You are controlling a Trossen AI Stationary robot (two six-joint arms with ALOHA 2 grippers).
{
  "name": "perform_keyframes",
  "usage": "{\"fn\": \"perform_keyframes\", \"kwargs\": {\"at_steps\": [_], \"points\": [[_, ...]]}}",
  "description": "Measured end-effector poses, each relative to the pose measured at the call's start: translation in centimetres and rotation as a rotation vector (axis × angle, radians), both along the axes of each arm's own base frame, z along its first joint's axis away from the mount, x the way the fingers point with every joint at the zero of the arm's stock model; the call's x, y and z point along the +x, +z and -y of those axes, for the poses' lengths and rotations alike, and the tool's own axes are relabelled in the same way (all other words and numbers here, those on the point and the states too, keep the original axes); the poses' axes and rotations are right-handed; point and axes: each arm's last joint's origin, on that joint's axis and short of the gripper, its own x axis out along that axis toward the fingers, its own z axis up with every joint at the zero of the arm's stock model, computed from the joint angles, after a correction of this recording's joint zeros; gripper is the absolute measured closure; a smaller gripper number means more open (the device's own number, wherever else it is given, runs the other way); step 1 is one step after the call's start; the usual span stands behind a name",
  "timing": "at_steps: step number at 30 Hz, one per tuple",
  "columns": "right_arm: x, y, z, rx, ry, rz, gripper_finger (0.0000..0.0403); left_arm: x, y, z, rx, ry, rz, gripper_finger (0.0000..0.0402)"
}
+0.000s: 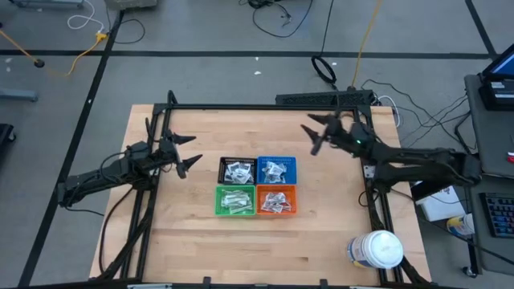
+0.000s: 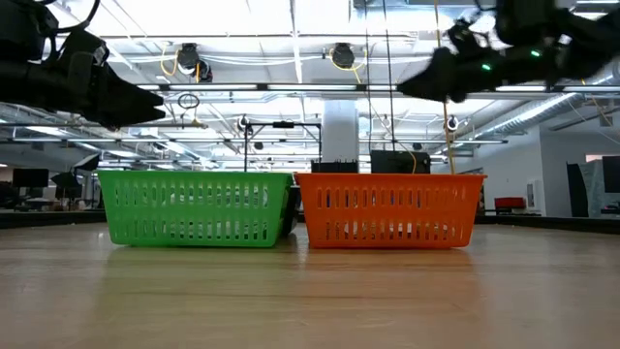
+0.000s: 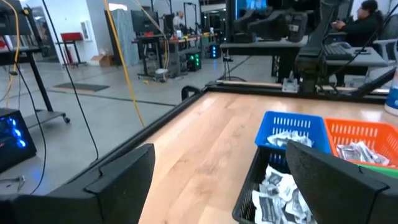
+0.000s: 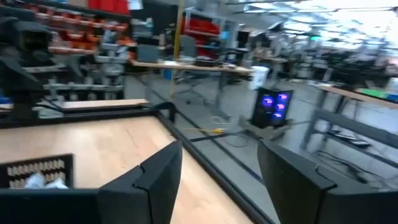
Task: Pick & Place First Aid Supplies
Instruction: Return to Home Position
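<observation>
Wooden table (image 1: 201, 241), seen from above, with four small bins touching in a square at its middle: a black bin (image 1: 222, 170) beside a blue bin (image 1: 277, 159), and a green bin (image 1: 218, 201) beside an orange bin (image 1: 294, 201), the last two nearest the low camera. We see the first aid supplies (image 1: 275, 170), small white and silvery wrapped packets, heaped inside all four bins. The left gripper (image 1: 193, 151) hangs above the table, well to the side of the black bin, its fingers spread apart and holding nothing. The right gripper (image 1: 312, 138) hangs above the table beyond the blue bin, its fingers likewise apart and empty. A white round jar (image 1: 376, 249) sits at the table's edge on the right arm's side.
</observation>
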Motion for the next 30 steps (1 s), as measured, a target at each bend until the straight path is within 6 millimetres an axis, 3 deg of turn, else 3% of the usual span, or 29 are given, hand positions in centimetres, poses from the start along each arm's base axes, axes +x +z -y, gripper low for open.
{"fn": "perform_keyframes", "kwargs": {"at_steps": [5,11,14,23,30], "points": [[-3.7,-1.9,-1.2,0.039,-0.027,0.089,0.0190,0.0,0.0,0.0,0.000,0.002,-0.001,0.0036],[-6.2,-4.4,-2.3,0.032,-0.028,0.121,0.0165,0.0,0.0,0.0,0.000,0.002,0.000,0.0036],[-6.8,-5.4,-2.6,0.029,-0.024,0.121,0.0156,0.0,0.0,0.0,0.000,0.002,0.000,0.0037],[-7.6,-5.2,-3.0,0.045,-0.023,0.150,0.0159,0.0,0.0,0.0,0.000,0.002,0.000,0.0036],[-8.2,-6.2,-3.3,0.200,-0.022,0.111,0.0158,0.0,0.0,0.0,0.000,0.002,0.000,0.0036]]}}
